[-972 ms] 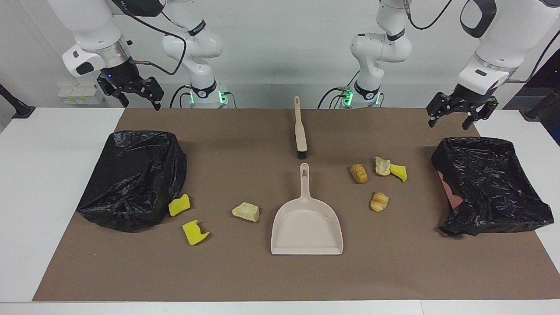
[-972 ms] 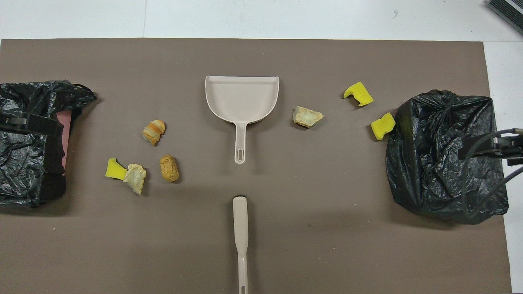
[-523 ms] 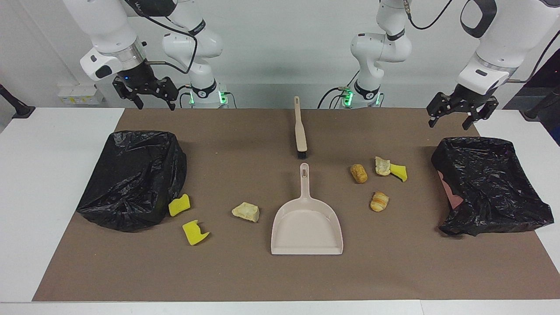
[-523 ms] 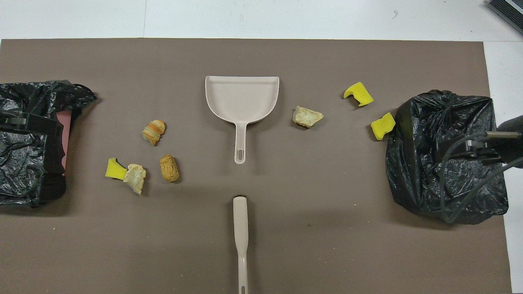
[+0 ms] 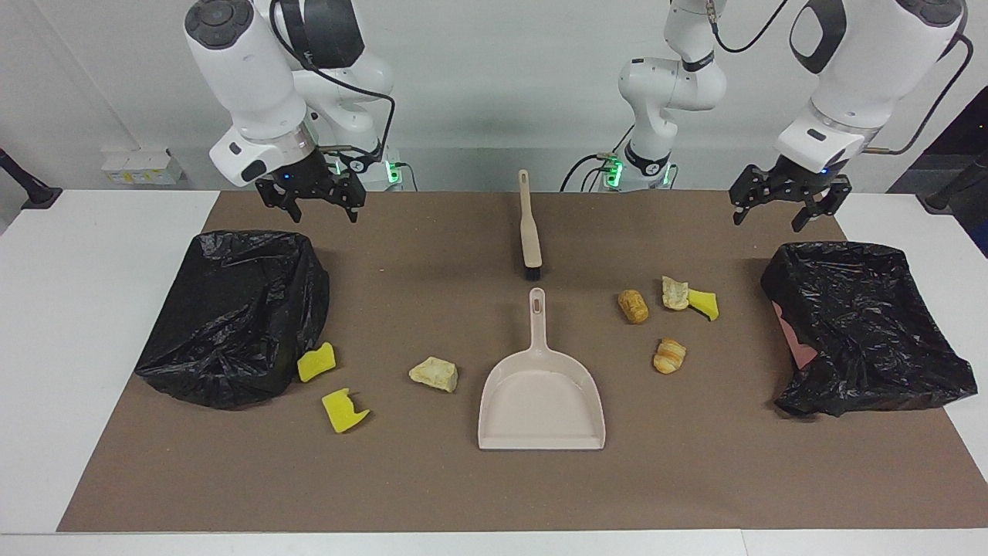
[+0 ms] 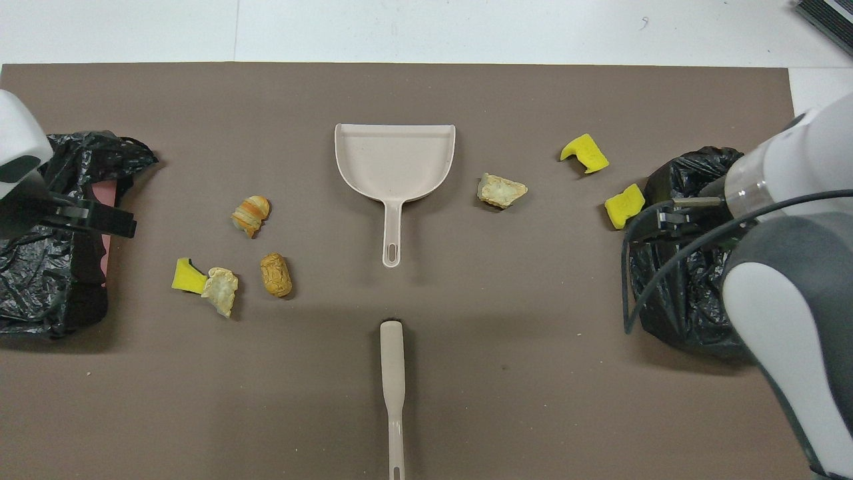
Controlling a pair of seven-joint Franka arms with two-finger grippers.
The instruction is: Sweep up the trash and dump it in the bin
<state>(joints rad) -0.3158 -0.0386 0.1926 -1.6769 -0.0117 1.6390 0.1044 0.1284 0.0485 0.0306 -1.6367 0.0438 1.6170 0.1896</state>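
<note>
Facing view: seven scraps of yellow sponge and bread-like trash [image 5: 434, 374] strewn either side of beige plastic dustpan [image 5: 541, 401], nothing swept. Beige brush [image 5: 529, 230] untouched. Right gripper [image 5: 311, 198] and left gripper [image 5: 781, 202] raised, empty, fingers apparently apart, presumably pre-reach.

The right arm [image 6: 793, 267] covers much of one black bin [image 6: 673, 293].

Seven trash scraps [image 5: 433, 374]; two bins [image 5: 231, 316]; dustpan [image 5: 541, 394]; brush [image 5: 529, 230]
</note>
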